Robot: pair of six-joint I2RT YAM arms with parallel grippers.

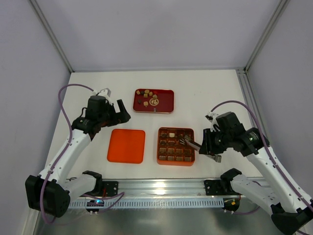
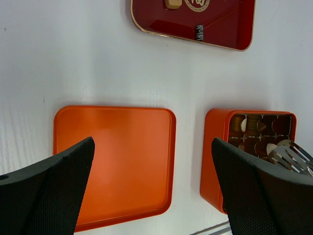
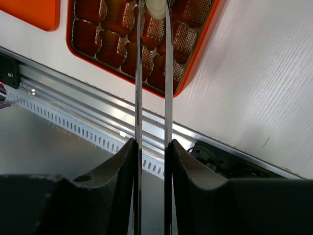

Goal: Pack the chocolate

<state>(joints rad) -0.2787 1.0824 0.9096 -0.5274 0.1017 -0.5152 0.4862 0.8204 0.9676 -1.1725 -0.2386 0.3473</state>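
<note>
The red tray (image 1: pixel 166 104) lies at the far side of the table (image 1: pixel 215 93) and holds loose chocolate (image 1: pixel 148 94) in brown and tan, grouped in its left half. The right half of the tray floor is bare. A dark striped piece (image 2: pixel 199 33) lies alone near the tray's near rim. The orange box (image 1: pixel 176 163) sits nearer the arms, right of centre. Its brown gridded cells are mostly empty, with a lighter piece in the far row. The tweezers hide part of the grid, so it cannot be told exactly how many cells are filled. The flat orange lid (image 1: pixel 126 146) lies just left of the box, apart from it, with nothing on it. The right gripper (image 3: pixel 152 147) is pinching the tweezers (image 1: pixel 190 143), both fingers pressed against the two blades. The tweezer tips reach over the box and are open, with a white piece (image 3: pixel 156 9) lying in a cell. The left gripper (image 2: pixel 152 142) hovers over the lid with its fingers spread wide, holding nothing.
</note>
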